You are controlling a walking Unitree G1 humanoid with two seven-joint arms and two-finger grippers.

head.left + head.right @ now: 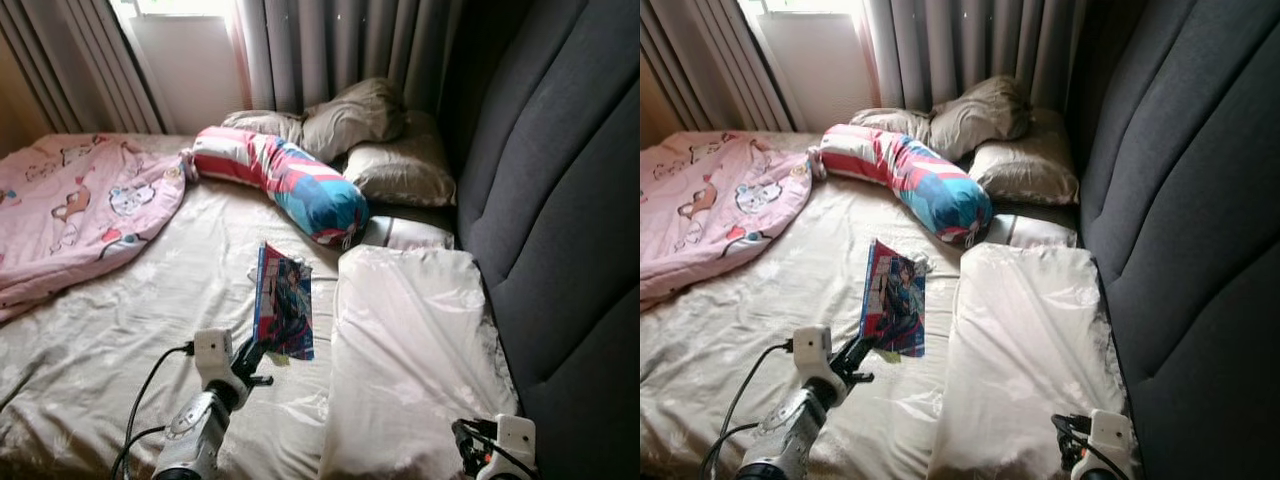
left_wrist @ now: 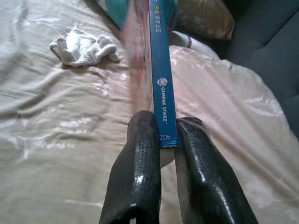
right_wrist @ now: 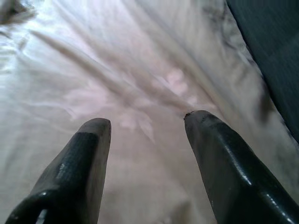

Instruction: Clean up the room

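Observation:
A comic book (image 1: 284,302) with a blue spine (image 2: 161,70) stands on edge above the beige bedsheet (image 1: 120,320), lifted at its lower corner. My left gripper (image 1: 250,358) is shut on that corner; in the left wrist view both black fingers (image 2: 140,158) pinch the spine's end. My right gripper (image 3: 147,123) hangs open over the large pale pillow (image 1: 415,350) at the lower right, with nothing between its fingers (image 3: 88,154).
A crumpled white cloth (image 2: 84,48) lies on the sheet beyond the book. A striped bolster (image 1: 285,180) and beige pillows (image 1: 395,165) sit at the head. A pink blanket (image 1: 80,205) covers the left. The dark padded headboard (image 1: 560,200) rises on the right.

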